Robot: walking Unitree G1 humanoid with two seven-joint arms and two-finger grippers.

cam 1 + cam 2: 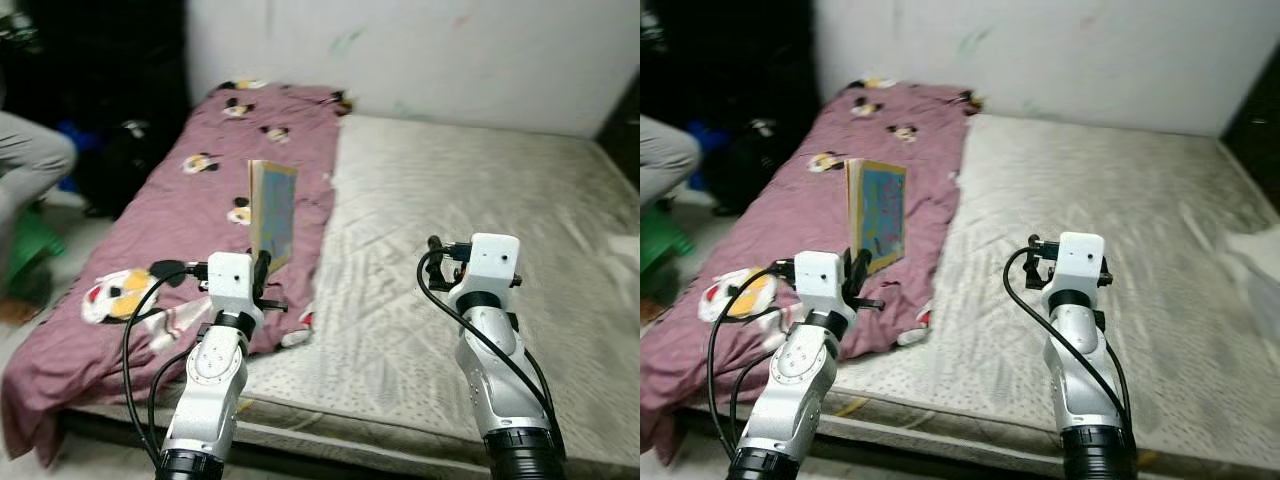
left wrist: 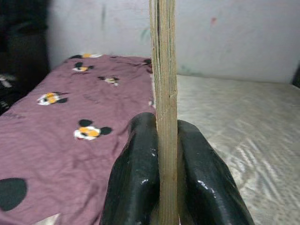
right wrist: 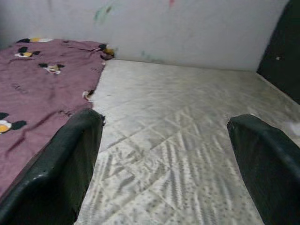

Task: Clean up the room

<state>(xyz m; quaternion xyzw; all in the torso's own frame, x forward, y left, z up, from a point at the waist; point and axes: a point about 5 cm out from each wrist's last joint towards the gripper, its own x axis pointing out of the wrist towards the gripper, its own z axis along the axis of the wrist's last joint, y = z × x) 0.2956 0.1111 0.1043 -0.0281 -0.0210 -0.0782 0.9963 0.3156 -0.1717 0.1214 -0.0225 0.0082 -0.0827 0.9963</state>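
Left wrist view shows the left pincer (image 2: 166,154) clamped on a thin picture book (image 1: 272,212) held upright above the maroon blanket (image 1: 170,230), the right wrist view shows the right pincer (image 3: 164,164) spread wide and empty over the bare mattress (image 1: 470,200); carrying the book away likely comes next.

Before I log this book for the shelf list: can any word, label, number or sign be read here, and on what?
Nothing here reads as text.
Book, held upright in the left gripper: blue cover with a yellow border, any print too blurred to read.
Purple blanket: cartoon figures, no lettering that can be made out.
Wall: faint coloured smudges, no words.
Mattress under the open right gripper: quilted pattern, no label showing.
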